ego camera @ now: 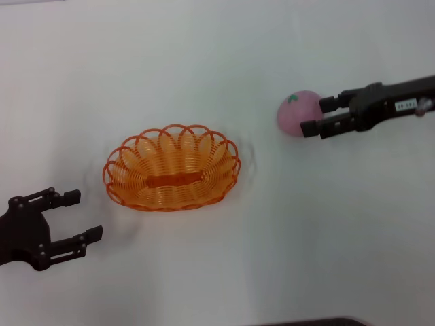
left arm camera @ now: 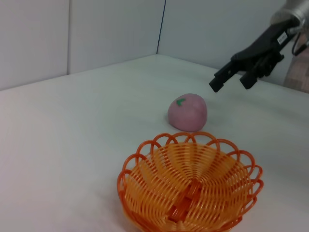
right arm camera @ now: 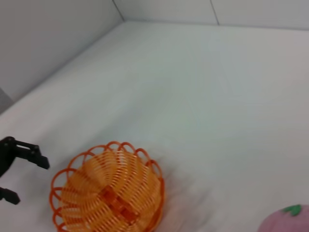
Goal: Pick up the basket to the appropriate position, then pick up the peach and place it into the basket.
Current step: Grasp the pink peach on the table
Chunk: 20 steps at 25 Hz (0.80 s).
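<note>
The orange wire basket (ego camera: 171,168) rests upright on the white table, left of centre; it also shows in the left wrist view (left arm camera: 189,188) and the right wrist view (right arm camera: 108,191). The pink peach (ego camera: 298,112) with its green leaf mark lies to the basket's far right (left arm camera: 187,112) (right arm camera: 286,221). My right gripper (ego camera: 316,116) is open, its fingertips right beside the peach with nothing between them; the left wrist view shows it raised above the table (left arm camera: 232,79). My left gripper (ego camera: 80,216) stands open near the table's front left, short of the basket (right arm camera: 21,170).
The white table (ego camera: 217,61) spreads around both objects, with pale walls meeting it at the far side in the wrist views. A dark edge (ego camera: 306,322) shows at the bottom of the head view.
</note>
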Available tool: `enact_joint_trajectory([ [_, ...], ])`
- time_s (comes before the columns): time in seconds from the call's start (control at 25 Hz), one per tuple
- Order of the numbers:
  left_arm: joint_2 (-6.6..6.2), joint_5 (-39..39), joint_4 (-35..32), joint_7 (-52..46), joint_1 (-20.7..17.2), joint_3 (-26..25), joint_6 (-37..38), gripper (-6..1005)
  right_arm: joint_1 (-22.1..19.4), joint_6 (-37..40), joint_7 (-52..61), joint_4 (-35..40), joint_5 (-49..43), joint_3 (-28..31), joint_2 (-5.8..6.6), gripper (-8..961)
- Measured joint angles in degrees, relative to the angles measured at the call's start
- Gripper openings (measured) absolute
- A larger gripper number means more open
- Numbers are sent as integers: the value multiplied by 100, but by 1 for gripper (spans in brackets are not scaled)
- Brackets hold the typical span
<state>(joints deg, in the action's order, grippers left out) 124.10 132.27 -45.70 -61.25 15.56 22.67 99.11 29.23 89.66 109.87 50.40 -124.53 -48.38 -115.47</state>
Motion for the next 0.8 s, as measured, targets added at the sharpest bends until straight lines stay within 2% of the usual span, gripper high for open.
enact_joint_trajectory([
  [0.2, -8, 0, 0, 0, 26, 7, 3, 764, 505, 267, 767, 381, -781, 80, 5, 946],
  [0.32, -9, 3, 0, 0, 31, 11, -4, 764, 795, 366, 1089, 585, -1318, 127, -32, 946],
  [0.56, -17, 15, 0, 0, 55, 9, -20, 762, 1385, 477, 1348, 815, -2480, 101, -177, 945],
  [0.8, -18, 15, 0, -1, 61, 9, 9, 761, 1766, 459, 1241, 910, -3340, -374, -339, 946],
])
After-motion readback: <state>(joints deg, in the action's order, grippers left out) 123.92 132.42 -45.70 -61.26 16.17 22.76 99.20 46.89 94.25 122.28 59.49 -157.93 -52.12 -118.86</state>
